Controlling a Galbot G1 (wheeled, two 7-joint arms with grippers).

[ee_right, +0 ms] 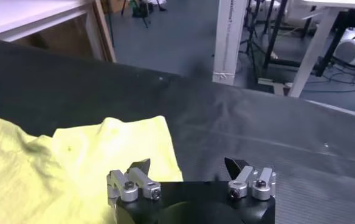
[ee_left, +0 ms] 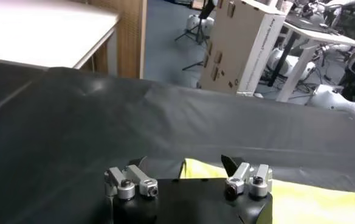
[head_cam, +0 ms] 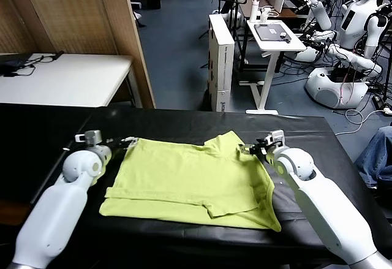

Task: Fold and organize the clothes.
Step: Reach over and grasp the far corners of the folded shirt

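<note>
The lime yellow-green T-shirt (head_cam: 190, 183) lies partly folded on the black table (head_cam: 306, 131), one sleeve sticking up toward the far edge. My left gripper (head_cam: 127, 141) sits at the shirt's far left corner, open and empty; in the left wrist view (ee_left: 183, 163) a yellow corner of the T-shirt (ee_left: 199, 169) shows between the jaws. My right gripper (head_cam: 250, 149) sits at the shirt's far right edge beside the sleeve, open and empty; in the right wrist view (ee_right: 188, 164) the T-shirt's edge (ee_right: 92, 158) lies under one fingertip (ee_right: 142, 165).
A white table (head_cam: 61, 79) and a wooden partition (head_cam: 86, 18) stand at the back left. A cardboard box (head_cam: 222, 60), a small white desk (head_cam: 272, 39) and other robots (head_cam: 343, 42) stand beyond the table. Blue denim cloth (head_cam: 376, 152) shows at the right edge.
</note>
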